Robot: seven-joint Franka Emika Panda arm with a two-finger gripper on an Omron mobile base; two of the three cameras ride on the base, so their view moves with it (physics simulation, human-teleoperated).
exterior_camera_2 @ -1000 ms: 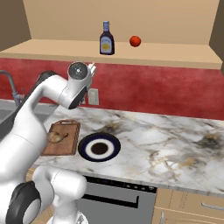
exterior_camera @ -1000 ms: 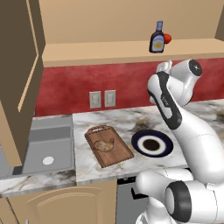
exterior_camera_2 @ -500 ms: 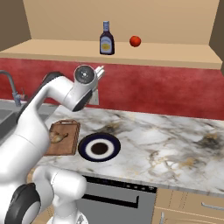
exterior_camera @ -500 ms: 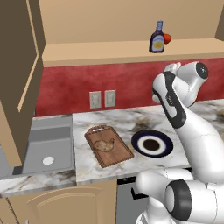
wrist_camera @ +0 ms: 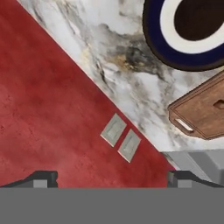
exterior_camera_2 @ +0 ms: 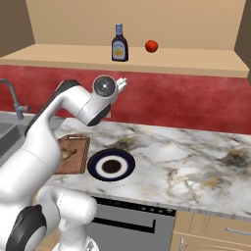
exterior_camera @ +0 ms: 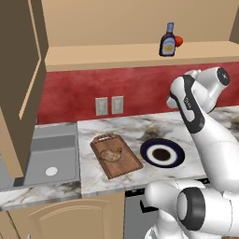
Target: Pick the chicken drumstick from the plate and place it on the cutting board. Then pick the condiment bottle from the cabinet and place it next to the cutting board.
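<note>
Drumstick sits on cutting board, left of plate. My gripper, jaws apart, empty. I should approach condiment bottle level w/ shelf, avoiding red ball.

The white arm rises from its base, bends at a dark elbow joint, and reaches up and forward. Its wrist is turned so the hand points away toward the back of the kitchen. In the hand view the gripper shows two small dark finger tips at the bottom, set wide apart with nothing between them. In the right base view the round end of the wrist faces the camera, and the fingers stick out to the right of it.
</note>
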